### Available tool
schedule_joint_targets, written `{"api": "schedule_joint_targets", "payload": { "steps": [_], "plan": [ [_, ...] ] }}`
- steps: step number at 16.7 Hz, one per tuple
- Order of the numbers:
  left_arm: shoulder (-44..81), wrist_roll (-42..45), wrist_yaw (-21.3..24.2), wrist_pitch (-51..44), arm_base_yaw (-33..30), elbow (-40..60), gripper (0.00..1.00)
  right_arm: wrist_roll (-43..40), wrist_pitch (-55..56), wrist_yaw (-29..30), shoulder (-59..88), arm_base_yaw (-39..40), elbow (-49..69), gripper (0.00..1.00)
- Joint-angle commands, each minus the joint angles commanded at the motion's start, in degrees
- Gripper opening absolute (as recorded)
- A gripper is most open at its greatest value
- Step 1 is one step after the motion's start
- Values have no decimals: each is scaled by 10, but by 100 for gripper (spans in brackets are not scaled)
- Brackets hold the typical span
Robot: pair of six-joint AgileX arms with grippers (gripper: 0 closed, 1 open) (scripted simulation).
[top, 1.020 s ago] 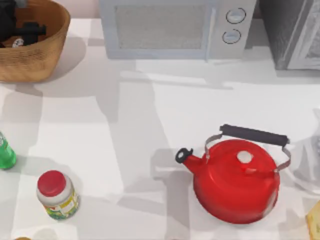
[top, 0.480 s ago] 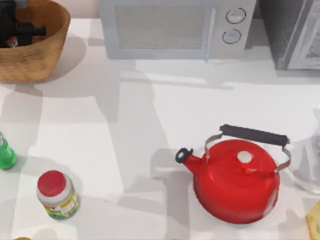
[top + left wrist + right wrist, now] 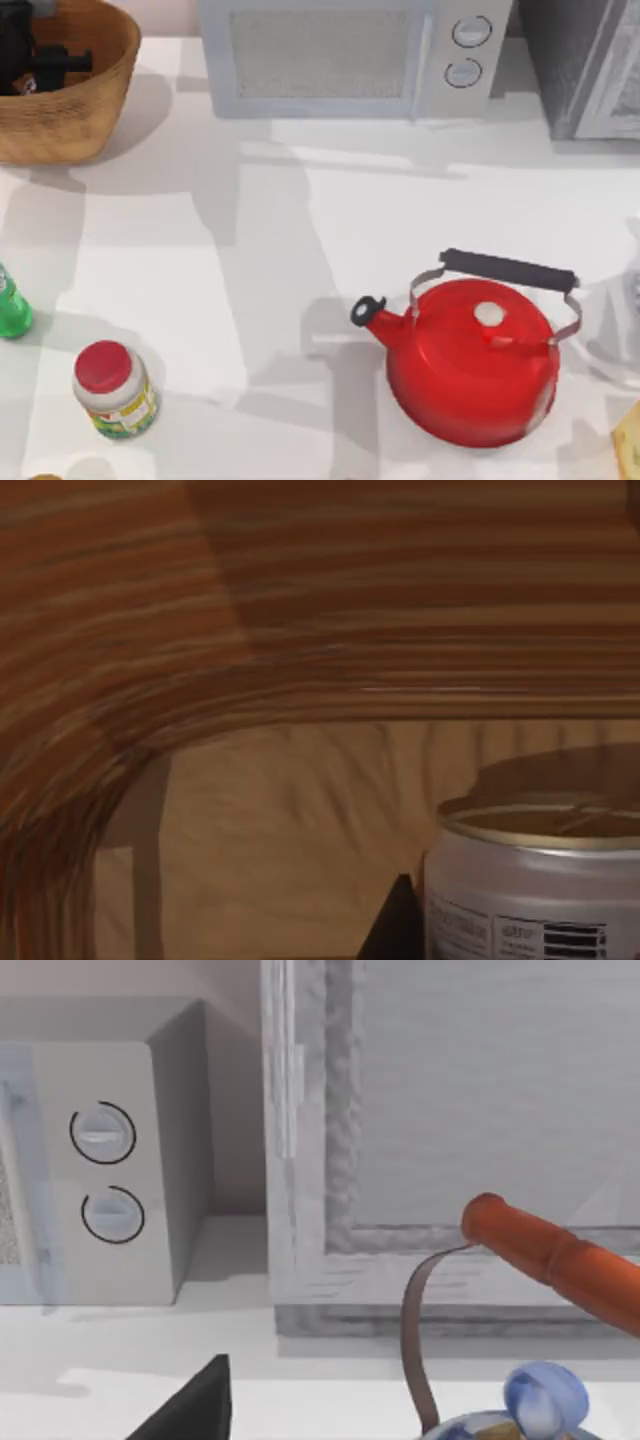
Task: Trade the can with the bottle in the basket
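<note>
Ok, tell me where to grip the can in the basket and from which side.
Grip the can by its round side wall, just under the gold top rim. It stands upright inside the basket, whose high wall rises close by, so coming down from above looks safer than a sideways approach.

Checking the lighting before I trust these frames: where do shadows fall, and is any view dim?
Top view: soft grey shadows cross the table, and the kettle and basket cast their own. Left wrist view: warm and dim inside the basket, with a highlight on the can rim. Right wrist view: evenly bright, with the microwave side shaded.
</note>
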Motion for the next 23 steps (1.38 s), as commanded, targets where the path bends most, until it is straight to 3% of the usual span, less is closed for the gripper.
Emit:
{"api": "schedule_joint_targets", "payload": {
  "steps": [7,15,23],
  "plan": [
    [-143,8,2,64,-22,-139,0,0,0,0,0,0,0,100],
    [-517,-7,-2,199,-36,-483,0,0,0,0,0,0,0,100],
    [-814,-42,-43,321,-7,-746,0,0,0,0,0,0,0,100]
  ]
}}
